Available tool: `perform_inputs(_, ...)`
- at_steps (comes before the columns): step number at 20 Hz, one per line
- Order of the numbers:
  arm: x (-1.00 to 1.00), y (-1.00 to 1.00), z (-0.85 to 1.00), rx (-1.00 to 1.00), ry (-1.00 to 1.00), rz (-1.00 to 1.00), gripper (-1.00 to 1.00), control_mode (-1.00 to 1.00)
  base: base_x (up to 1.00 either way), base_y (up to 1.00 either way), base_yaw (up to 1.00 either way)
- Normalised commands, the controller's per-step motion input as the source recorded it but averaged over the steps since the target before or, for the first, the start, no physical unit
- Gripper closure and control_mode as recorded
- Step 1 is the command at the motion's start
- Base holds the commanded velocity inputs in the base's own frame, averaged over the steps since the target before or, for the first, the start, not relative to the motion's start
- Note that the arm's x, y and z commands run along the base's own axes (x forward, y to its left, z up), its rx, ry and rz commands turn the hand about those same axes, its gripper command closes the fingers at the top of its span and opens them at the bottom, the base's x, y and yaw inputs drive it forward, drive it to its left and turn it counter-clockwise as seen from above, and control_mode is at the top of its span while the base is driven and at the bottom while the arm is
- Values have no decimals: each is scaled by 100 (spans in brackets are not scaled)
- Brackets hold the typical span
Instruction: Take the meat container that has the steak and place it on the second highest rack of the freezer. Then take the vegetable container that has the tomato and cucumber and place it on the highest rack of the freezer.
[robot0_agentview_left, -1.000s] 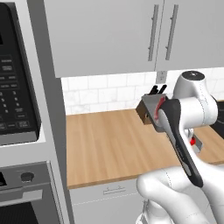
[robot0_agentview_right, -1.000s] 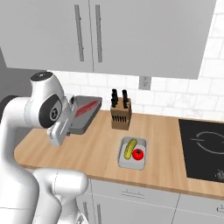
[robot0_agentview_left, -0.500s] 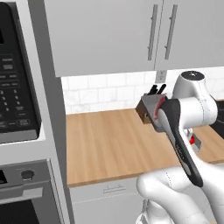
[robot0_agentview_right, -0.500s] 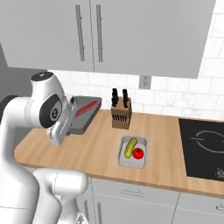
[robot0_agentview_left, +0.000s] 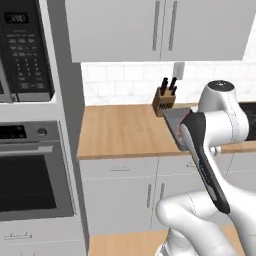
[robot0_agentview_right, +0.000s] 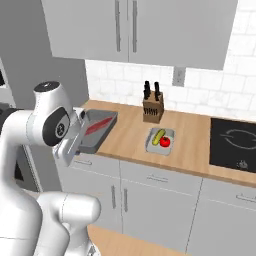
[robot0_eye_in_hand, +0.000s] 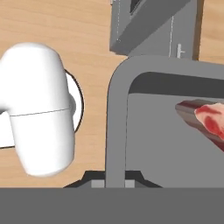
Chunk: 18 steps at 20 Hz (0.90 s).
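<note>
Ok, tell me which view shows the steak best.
The right base view: the whole steak lies as a red strip in the meat container. The hand view is closer but crops it at the right edge. In the left base view the arm hides it.

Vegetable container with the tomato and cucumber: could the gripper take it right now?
Probably not yet. The gripper is shut on the meat container's rim, carrying the steak, so it is occupied. The vegetable container itself sits unobstructed on the counter.

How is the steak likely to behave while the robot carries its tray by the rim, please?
The steak lies loose in the meat container, so it may slide if tilted. The raised rim would probably keep it in. The gripper pinches just one edge, so the tray might sag.
</note>
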Motion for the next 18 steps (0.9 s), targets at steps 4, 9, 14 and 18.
perform_inputs(4, 0, 0, 0, 0, 0, 0, 100, 100, -22, -58, 82)
perform_inputs(9, 0, 0, 0, 0, 0, 0, 100, 100, -8, -31, 94)
perform_inputs(14, 0, 0, 0, 0, 0, 0, 100, 100, 0, -12, 91)
perform_inputs(18, 0, 0, 0, 0, 0, 0, 100, 100, 42, 22, 58)
